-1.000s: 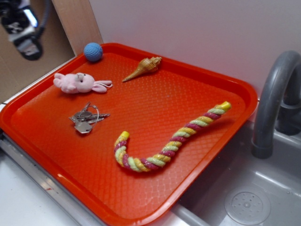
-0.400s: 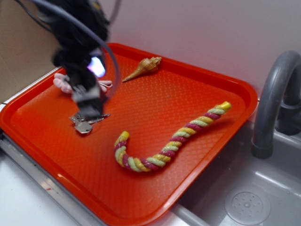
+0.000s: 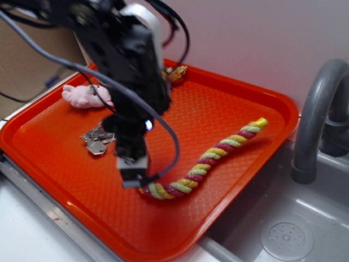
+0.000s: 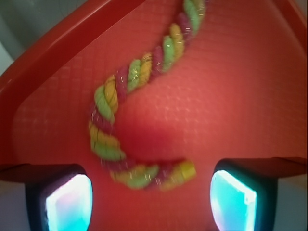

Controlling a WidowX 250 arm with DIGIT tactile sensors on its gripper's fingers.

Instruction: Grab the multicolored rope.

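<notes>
We see the rope's (image 4: pixel 139 86) hooked end between the spread jaws of our gripper (image 4: pixel 147 199), which has swung over from the keys (image 3: pixel 97 141).

A toy kitchen setup for robot trials: at 3 o'clock a grey plastic faucet (image 3: pixel 316 120) curves over a grey moulded sink basin (image 3: pixel 283 229) with a drain. An orange tray (image 3: pixel 229 103) fills the centre, before a plain wall.
</notes>
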